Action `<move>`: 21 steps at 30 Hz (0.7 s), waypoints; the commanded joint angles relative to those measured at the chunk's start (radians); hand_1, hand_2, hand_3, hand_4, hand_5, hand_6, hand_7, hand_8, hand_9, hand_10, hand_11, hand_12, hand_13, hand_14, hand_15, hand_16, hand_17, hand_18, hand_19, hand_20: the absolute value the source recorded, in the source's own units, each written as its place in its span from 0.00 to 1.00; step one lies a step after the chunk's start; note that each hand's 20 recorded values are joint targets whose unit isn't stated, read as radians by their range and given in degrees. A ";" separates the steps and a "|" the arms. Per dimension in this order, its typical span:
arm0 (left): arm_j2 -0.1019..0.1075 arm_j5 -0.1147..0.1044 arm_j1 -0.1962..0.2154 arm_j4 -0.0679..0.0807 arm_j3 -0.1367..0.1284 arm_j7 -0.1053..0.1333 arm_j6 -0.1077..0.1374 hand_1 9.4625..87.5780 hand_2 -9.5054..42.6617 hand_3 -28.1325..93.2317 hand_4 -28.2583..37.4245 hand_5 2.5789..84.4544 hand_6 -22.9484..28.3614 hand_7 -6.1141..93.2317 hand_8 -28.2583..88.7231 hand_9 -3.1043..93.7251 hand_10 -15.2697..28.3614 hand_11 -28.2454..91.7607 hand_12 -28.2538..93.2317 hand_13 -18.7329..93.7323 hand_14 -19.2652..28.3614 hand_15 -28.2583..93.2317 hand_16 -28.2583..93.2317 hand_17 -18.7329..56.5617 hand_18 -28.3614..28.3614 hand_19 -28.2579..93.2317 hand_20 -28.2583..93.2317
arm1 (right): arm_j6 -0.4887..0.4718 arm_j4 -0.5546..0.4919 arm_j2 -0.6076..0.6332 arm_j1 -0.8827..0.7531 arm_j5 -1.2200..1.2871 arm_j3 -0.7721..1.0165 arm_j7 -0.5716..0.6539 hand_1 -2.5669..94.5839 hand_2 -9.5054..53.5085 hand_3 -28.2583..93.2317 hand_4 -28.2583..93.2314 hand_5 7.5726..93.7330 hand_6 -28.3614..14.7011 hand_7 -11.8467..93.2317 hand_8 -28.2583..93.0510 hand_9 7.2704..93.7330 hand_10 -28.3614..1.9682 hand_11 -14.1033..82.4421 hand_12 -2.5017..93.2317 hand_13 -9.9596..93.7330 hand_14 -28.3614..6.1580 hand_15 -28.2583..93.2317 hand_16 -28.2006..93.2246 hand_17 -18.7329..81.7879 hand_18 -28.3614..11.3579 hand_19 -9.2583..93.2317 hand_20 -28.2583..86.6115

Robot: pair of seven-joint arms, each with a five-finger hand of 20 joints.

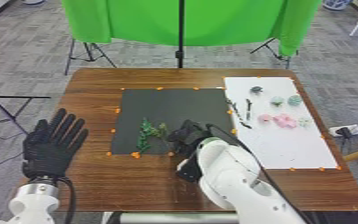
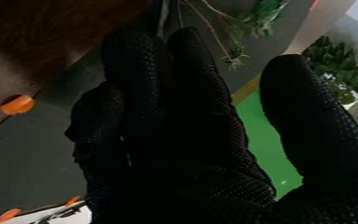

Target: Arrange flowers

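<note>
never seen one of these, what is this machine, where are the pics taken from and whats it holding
This is a two-armed robot with black-gloved hands. One picture looks down from its head; the other looks along its right hand from the wrist.

On the wooden table lie a black sheet with green sprigs, and a white sheet with pink flowers, pale green flowers and dark stems.

The left hand is open and empty. The right hand is by the sprigs, thumb apart; I can't be sure whether it holds anything.
</note>
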 commanded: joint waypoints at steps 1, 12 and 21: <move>0.000 0.003 0.003 0.011 0.007 -0.013 0.002 0.22 0.48 0.86 0.00 0.47 0.57 0.17 0.16 0.37 0.62 0.35 0.31 0.39 0.67 0.44 0.20 0.19 0.71 0.43 0.35 | 0.029 0.012 -0.009 -0.022 -0.027 -0.004 -0.002 0.35 0.28 0.82 0.09 0.73 0.42 0.23 0.16 0.65 0.12 0.29 0.20 0.67 0.22 0.76 0.40 0.51 0.01 1.00 0.56; -0.014 0.002 0.014 0.008 0.001 0.008 -0.002 0.22 0.48 0.86 0.00 0.47 0.57 0.17 0.16 0.37 0.62 0.35 0.31 0.39 0.68 0.44 0.20 0.19 0.71 0.43 0.35 | 0.088 -0.057 0.053 -0.021 -0.008 0.028 -0.018 0.35 0.27 0.83 0.09 0.73 0.42 0.22 0.16 0.64 0.11 0.29 0.20 0.67 0.22 0.77 0.40 0.52 0.01 1.00 0.56; -0.027 0.005 0.040 -0.003 -0.009 0.028 -0.005 0.22 0.47 0.86 0.00 0.47 0.57 0.17 0.16 0.37 0.63 0.35 0.31 0.39 0.67 0.44 0.20 0.19 0.71 0.43 0.35 | 0.163 -0.047 0.146 0.026 -0.097 0.145 -0.014 0.36 0.23 0.82 0.09 0.73 0.42 0.23 0.16 0.68 0.13 0.34 0.22 0.67 0.22 0.82 0.43 0.53 0.02 1.00 0.61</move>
